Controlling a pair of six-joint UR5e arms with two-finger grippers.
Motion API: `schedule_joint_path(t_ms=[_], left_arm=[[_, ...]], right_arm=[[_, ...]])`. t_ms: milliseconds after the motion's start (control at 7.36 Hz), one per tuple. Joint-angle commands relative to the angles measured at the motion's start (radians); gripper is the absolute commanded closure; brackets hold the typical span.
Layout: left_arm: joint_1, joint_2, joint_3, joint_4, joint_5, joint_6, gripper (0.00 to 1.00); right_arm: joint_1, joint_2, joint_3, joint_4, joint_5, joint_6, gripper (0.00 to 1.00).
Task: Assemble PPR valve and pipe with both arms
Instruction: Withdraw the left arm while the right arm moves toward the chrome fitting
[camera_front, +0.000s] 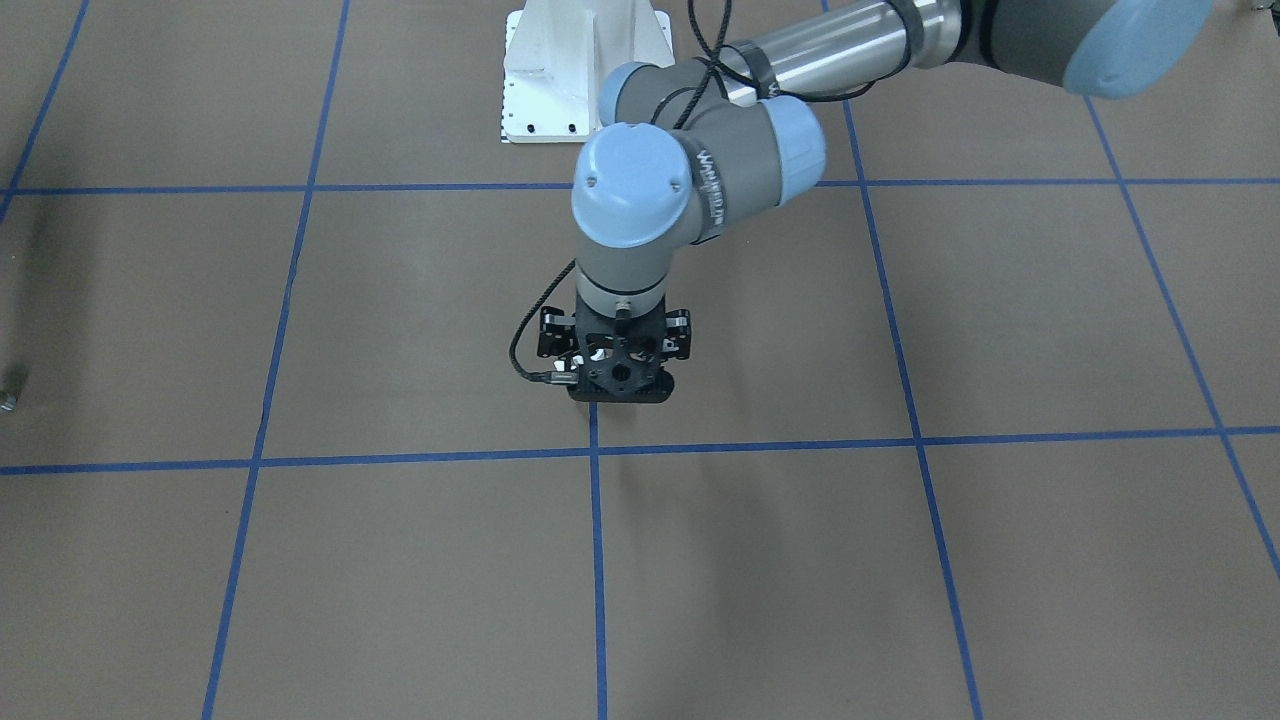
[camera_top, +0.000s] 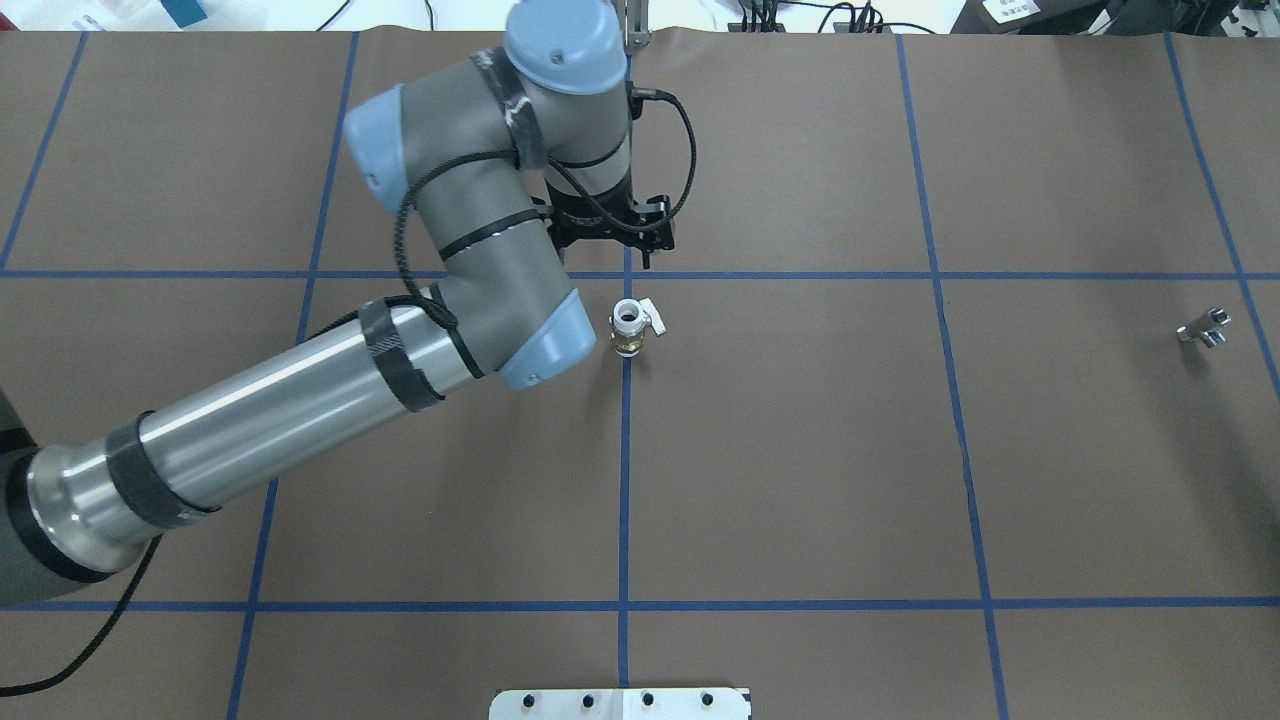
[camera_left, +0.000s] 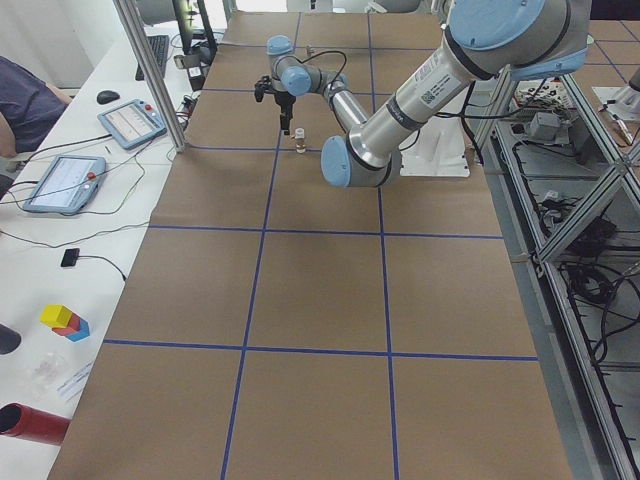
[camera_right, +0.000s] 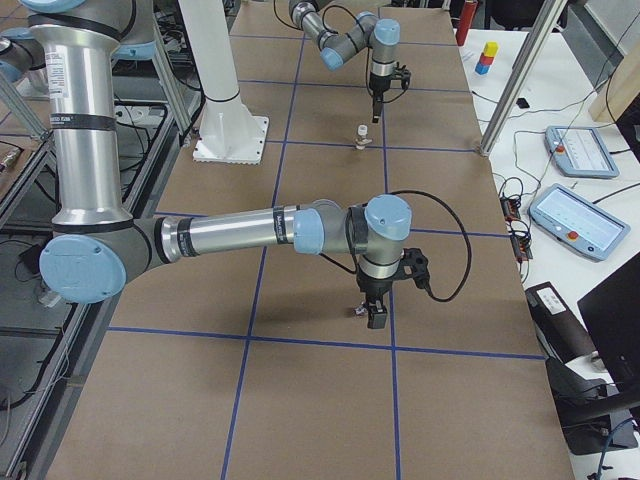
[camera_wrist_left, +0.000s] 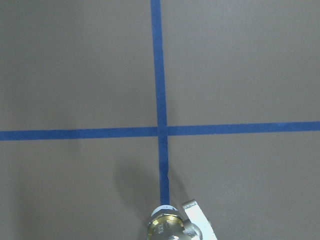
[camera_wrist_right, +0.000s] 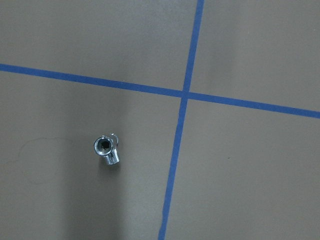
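Note:
The PPR valve (camera_top: 632, 328) stands upright on a blue tape line, brass middle, white top and a pale side handle. It also shows at the bottom edge of the left wrist view (camera_wrist_left: 172, 226). My left gripper (camera_top: 628, 255) hangs just beyond it, apart from it, and looks open and empty. The pipe (camera_top: 1203, 328), a small shiny silver piece, lies far right on the table and shows in the right wrist view (camera_wrist_right: 107, 148). My right gripper (camera_right: 375, 318) hovers well above the pipe (camera_right: 356, 312). It is open.
Brown paper with a blue tape grid (camera_top: 960, 275) covers the table. The white robot base plate (camera_front: 585, 70) sits at the robot's side. Tablets and cables (camera_left: 60, 180) lie on the operators' bench beyond the table's edge.

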Motion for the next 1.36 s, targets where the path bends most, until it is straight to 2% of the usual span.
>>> schedule_joint_path(t_ms=[0, 136, 272, 408, 543, 815, 951, 1223], left_arm=[[-0.147, 0.291, -0.300, 0.050, -0.043, 0.215, 0.00], [-0.237, 0.403, -0.376, 0.068, -0.102, 0.362, 0.00], [-0.332, 0.541, -0.430, 0.059, -0.152, 0.505, 0.00], [-0.427, 0.667, -0.448, 0.053, -0.208, 0.704, 0.00], [-0.493, 0.732, -0.449, 0.052, -0.241, 0.795, 0.00], [-0.512, 0.766, -0.446, 0.052, -0.244, 0.804, 0.00], [-0.508, 0.765, -0.442, 0.050, -0.244, 0.796, 0.00], [-0.505, 0.762, -0.445, 0.052, -0.244, 0.795, 0.00]], right_arm=[[-0.027, 0.019, -0.025, 0.057, 0.085, 0.005, 0.01], [-0.039, 0.025, -0.023, 0.065, 0.134, 0.003, 0.01], [-0.092, 0.034, -0.013, 0.073, 0.136, 0.005, 0.01], [-0.137, 0.052, -0.026, 0.114, 0.130, 0.005, 0.01], [-0.174, 0.059, -0.054, 0.172, 0.126, 0.012, 0.01], [-0.228, 0.074, -0.181, 0.367, 0.089, 0.110, 0.01], [-0.229, 0.076, -0.257, 0.443, 0.071, 0.099, 0.01], [-0.245, 0.074, -0.313, 0.468, 0.069, 0.097, 0.01]])
